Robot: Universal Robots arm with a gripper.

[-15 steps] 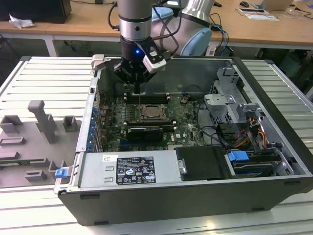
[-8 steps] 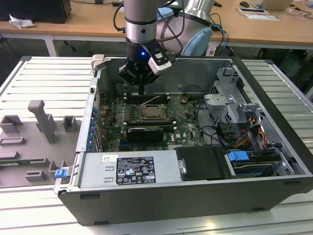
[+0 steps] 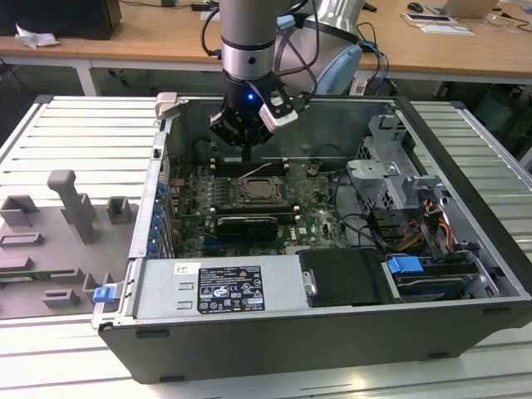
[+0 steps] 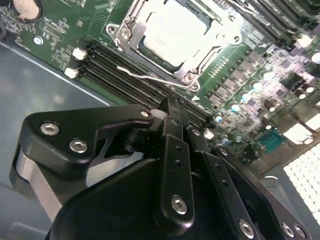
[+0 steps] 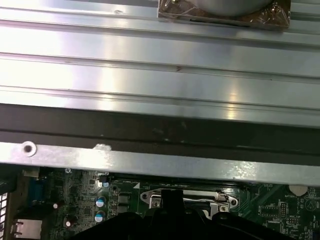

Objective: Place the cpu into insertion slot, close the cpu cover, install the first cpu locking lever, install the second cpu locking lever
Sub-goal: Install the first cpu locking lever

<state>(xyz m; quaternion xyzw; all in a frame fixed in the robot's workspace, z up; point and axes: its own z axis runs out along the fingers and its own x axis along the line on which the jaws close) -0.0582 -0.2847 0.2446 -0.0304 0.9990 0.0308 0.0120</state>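
The cpu (image 4: 172,30) lies flat in the insertion slot (image 3: 260,193), its pale face showing through the cut-out. Over it lies the cpu cover (image 4: 192,61), a silvery frame lying flat around the chip's edges. One thin wire locking lever (image 4: 145,74) sticks out unlatched along the socket's side next to the memory slots. My gripper (image 4: 172,102) hovers just beyond that side of the socket, fingers together with nothing between them. In the exterior view the gripper (image 3: 248,156) hangs above the socket's far edge.
Long black memory slots (image 4: 125,65) run between gripper and socket. The grey power supply (image 3: 216,287) fills the case front, with a drive cage (image 3: 391,179) and cables at the exterior view's right. A grey fixture tray (image 3: 58,224) sits outside the case. The case's rim (image 5: 150,162) crosses the first wrist view.
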